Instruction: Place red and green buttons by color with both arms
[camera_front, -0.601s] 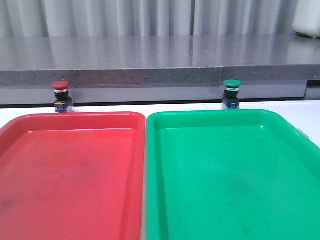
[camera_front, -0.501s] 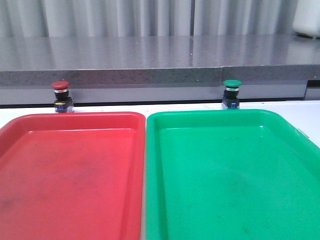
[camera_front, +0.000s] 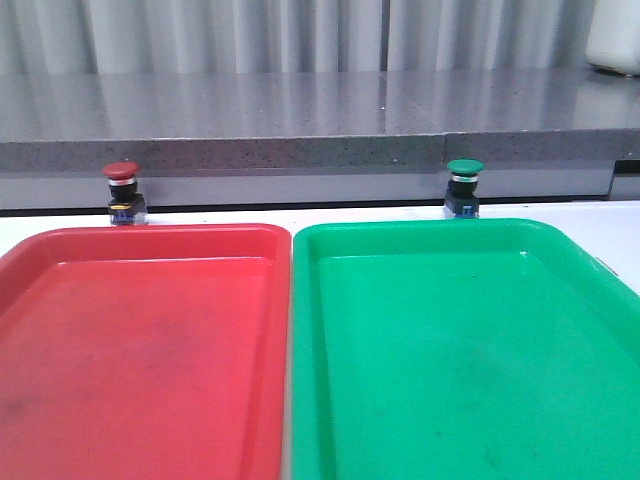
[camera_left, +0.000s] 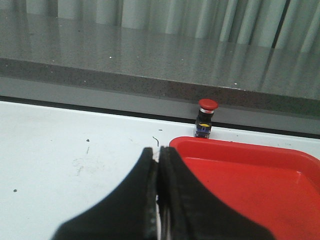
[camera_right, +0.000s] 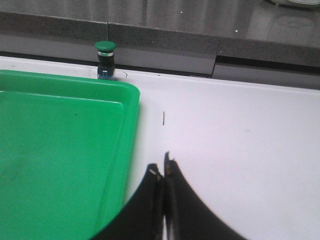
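Note:
The red button (camera_front: 122, 190) stands upright on the white table behind the red tray (camera_front: 140, 240); it also shows in the left wrist view (camera_left: 206, 117). The green button (camera_front: 464, 187) stands upright behind the green tray (camera_front: 440, 232); it also shows in the right wrist view (camera_right: 105, 59). My left gripper (camera_left: 158, 152) is shut and empty, over the table beside the red tray's near corner, well short of the red button. My right gripper (camera_right: 162, 167) is shut and empty, beside the green tray's edge, well short of the green button. Neither gripper shows in the front view.
A grey stone ledge (camera_front: 320, 120) runs along the back of the table right behind both buttons. Both trays lie side by side with nothing in them. White table (camera_right: 235, 130) shows left of the red tray (camera_left: 65, 150) and right of the green tray.

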